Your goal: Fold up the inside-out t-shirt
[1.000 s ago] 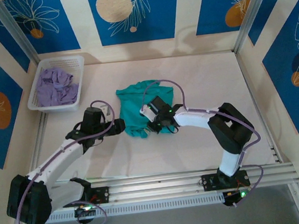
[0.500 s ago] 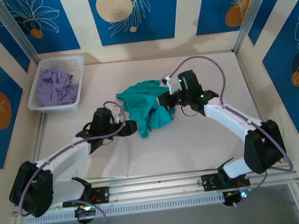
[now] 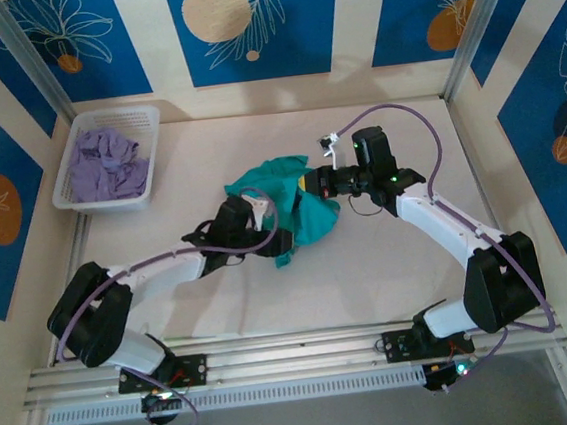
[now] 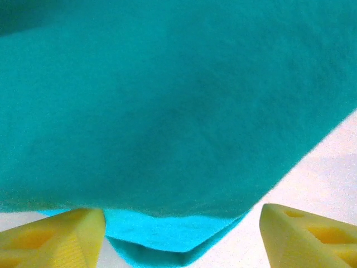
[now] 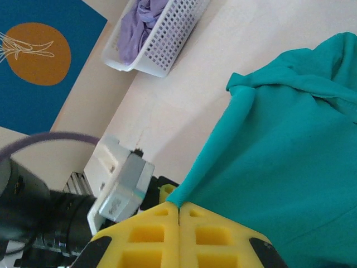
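T-shirt (image 3: 285, 210) sits bunched mid-surface (image 3: 405, 120), to the right of the white basket (image 3: 107, 157) and nearer the arm bases than it. The right gripper (image 3: 313, 184) is on the shirt's side away from the basket, its jaws pressed together on a fold of teal cloth. The right wrist view shows the fabric running out from between the yellow fingertips of that gripper (image 5: 178, 207) and fanning up and to the right. The cloth looks lifted there, and a pointed corner droops toward the bases. The left gripper (image 3: 272, 242) comes in from the basket side, level with that corner, jaws standing wide. In the left wrist view the corner hangs just ahead of the gripper (image 4: 183, 216), centred in the gap between its fingers and not yet touched. Judgement: the left arm is nearer the free corner. The shirt's long axis runs from pinch to corner, so a short advance and a close should take it
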Controlling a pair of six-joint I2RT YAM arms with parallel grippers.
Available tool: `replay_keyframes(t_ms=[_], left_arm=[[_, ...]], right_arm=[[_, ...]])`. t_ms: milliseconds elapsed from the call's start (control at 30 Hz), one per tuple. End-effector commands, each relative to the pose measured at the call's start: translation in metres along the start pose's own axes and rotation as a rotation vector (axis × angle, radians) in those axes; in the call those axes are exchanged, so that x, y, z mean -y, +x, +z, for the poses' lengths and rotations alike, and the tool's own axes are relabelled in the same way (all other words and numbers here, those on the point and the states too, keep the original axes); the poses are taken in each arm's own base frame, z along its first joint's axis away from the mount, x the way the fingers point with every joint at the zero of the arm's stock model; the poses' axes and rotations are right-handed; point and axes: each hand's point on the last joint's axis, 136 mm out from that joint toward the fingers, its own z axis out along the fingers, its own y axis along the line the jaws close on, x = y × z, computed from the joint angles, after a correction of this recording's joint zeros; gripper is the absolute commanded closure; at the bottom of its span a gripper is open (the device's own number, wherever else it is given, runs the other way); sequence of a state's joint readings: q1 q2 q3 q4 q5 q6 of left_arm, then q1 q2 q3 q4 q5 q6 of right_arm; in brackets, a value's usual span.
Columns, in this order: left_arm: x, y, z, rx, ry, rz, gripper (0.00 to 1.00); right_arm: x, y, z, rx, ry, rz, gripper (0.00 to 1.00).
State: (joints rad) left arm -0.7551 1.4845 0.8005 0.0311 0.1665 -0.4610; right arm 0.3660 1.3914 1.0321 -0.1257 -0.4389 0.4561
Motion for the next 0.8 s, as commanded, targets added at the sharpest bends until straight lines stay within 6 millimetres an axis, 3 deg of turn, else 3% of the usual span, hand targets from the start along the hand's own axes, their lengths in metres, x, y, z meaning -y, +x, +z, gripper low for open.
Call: replay_keyframes(t_ms=[0, 67, 200, 333, 500, 600, 700, 767], left_arm=[[-0.02, -0.006, -0.016, 0.046, -0.239, 0.104, 0.27], [-0.026, -0.006, -0.027, 0.072, -0.35, 0.141, 0.28], [-0.009, -0.007, -0.038, 0.116, -0.417, 0.255, 0.3], [0.009, -0.006, -0.021, 0.101, -0.393, 0.327, 0.27], [0.004, -0.008, 0.004, 0.117, -0.424, 0.346, 0.25], [-0.001, -0.013, 0.009, 0.151, -0.447, 0.356, 0.39], [-0.004, -0.02, 0.007, 0.168, -0.438, 0.357, 0.61], [-0.002, -0.026, -0.003, 0.185, -0.398, 0.365, 0.82]], right_arm=[[-0.001, 0.0, 0.001, -0.001, -0.036, 0.022, 1.0], [0.001, 0.0, 0.003, -0.003, -0.041, 0.029, 1.0], [0.005, 0.0, 0.009, -0.009, -0.046, 0.04, 1.0], [0.009, 0.0, 0.013, -0.011, -0.049, 0.051, 1.0], [0.008, -0.002, 0.011, -0.007, -0.051, 0.053, 1.0], [0.007, -0.003, 0.006, 0.0, -0.043, 0.048, 1.0], [0.007, -0.007, -0.006, 0.013, -0.023, 0.034, 1.0], [0.005, -0.013, -0.018, 0.032, -0.003, 0.009, 1.0]])
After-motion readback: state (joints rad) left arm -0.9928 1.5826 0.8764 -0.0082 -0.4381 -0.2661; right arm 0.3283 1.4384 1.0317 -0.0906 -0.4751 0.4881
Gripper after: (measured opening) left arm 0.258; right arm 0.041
